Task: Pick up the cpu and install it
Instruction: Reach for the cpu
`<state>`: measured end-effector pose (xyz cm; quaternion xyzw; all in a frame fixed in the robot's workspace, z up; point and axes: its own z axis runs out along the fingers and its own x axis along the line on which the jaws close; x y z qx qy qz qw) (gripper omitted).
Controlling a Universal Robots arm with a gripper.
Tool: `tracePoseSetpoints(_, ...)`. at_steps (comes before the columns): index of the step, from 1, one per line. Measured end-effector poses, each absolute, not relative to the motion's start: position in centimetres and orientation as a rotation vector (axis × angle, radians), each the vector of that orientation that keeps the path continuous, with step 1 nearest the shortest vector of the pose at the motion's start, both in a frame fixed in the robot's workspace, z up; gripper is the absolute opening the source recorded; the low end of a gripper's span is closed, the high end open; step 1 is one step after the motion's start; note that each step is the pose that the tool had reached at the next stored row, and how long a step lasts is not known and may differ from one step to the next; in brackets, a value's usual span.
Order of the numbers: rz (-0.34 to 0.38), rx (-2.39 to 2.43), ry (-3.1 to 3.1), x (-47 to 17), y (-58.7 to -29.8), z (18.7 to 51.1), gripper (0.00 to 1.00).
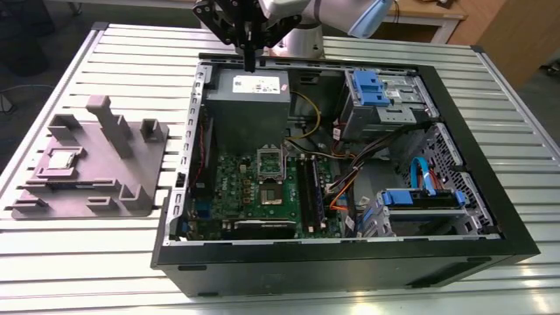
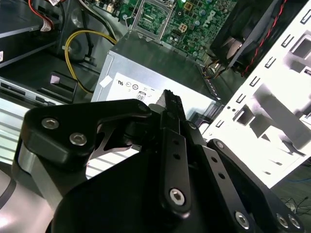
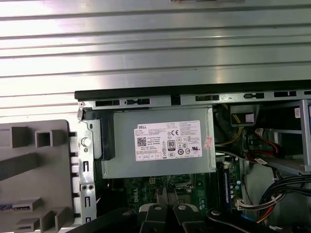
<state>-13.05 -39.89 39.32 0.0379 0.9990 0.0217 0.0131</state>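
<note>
The cpu [image 1: 63, 158], seemingly a thin square chip, lies flat on the grey fixture plate [image 1: 88, 190]. It is likely light, stiff and fragile, best pinched by opposite edges. The gripper [image 1: 251, 65], fingers closed together and empty, hangs well apart from that plate.

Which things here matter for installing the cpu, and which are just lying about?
Job in hand:
cpu, lying on the grey fixture plate
open motherboard socket
gripper, by the power supply

Lying about:
power supply
memory sticks
blue drive cages
cables
</note>
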Motion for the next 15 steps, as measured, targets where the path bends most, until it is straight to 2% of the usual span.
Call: tracePoseSetpoints(15, 0.068, 0.118, 3.112, -14.1, -39.9, 39.1, 0.10)
